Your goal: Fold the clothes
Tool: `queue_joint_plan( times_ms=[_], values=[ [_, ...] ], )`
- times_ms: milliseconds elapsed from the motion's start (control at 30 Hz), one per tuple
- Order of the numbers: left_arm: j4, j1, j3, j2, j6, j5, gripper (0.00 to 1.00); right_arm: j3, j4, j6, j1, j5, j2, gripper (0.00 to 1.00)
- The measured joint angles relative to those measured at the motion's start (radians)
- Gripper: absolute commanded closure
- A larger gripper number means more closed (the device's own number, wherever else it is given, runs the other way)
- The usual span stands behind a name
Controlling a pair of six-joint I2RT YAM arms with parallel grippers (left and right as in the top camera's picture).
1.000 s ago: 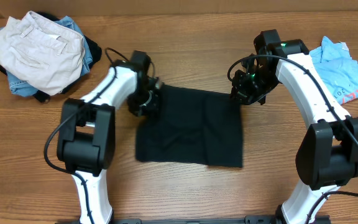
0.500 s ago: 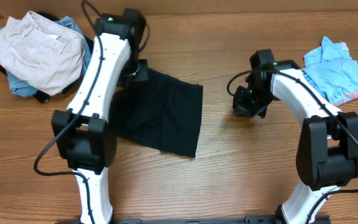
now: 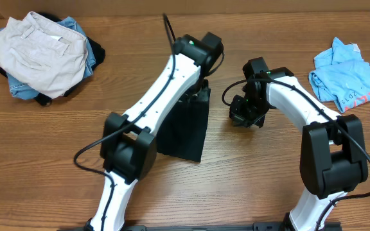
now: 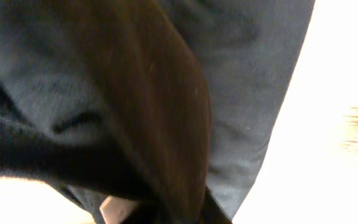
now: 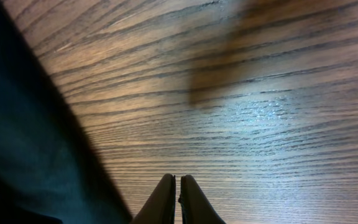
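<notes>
The black T-shirt (image 3: 186, 125) lies as a narrow doubled strip at the table's middle. My left gripper (image 3: 200, 83) is at the strip's far end and is slightly open on a fold of it. In the left wrist view black fabric (image 4: 135, 93) fills nearly the whole frame and hides the fingertips. My right gripper (image 3: 243, 113) is shut and empty, over bare wood just right of the shirt. In the right wrist view its fingertips (image 5: 164, 196) touch each other, with the shirt's edge (image 5: 30, 143) to the left. The light blue tee with pink print (image 3: 349, 76) lies crumpled at the far right.
A pile of clothes (image 3: 40, 54) sits at the far left corner: a beige garment on top, with denim and dark fabric under it. The wooden table (image 3: 275, 186) shows bare planks in front and between the shirt and the blue tee.
My left gripper has swung right with the shirt's left edge, doubling the shirt into a narrow strip. My right gripper has let go of the shirt and moved down toward the table.
</notes>
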Motion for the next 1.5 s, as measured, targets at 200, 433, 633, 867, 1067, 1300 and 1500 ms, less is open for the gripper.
queue_joint_plan(
  times_ms=[200,433,633,867,1067,1300,1500],
  values=[
    [0.006,-0.047,0.000,0.063,-0.005,0.050,0.78,0.000,0.005,0.009,0.000,0.000,0.000,0.91],
    [-0.066,-0.105,0.102,0.064,0.031,0.060,0.30,0.000,0.009,0.014,-0.002,0.000,0.000,0.85],
    [-0.180,-0.098,0.288,0.067,0.060,0.004,0.00,0.000,-0.008,0.016,-0.087,0.000,0.000,0.71],
    [-0.188,0.200,0.366,0.059,0.118,0.002,0.00,0.000,-0.048,-0.045,-0.105,0.001,0.000,0.63],
    [-0.186,0.564,0.175,0.053,0.286,0.268,0.00,-0.001,-0.026,-0.060,-0.105,0.002,0.000,0.57],
    [-0.118,0.555,-0.043,0.051,0.393,0.503,0.00,-0.002,-0.012,-0.063,-0.105,0.001,0.000,0.57],
    [0.060,0.487,-0.196,0.050,0.362,0.543,0.05,-0.003,-0.016,-0.063,-0.105,0.000,0.000,0.57]
  ],
)
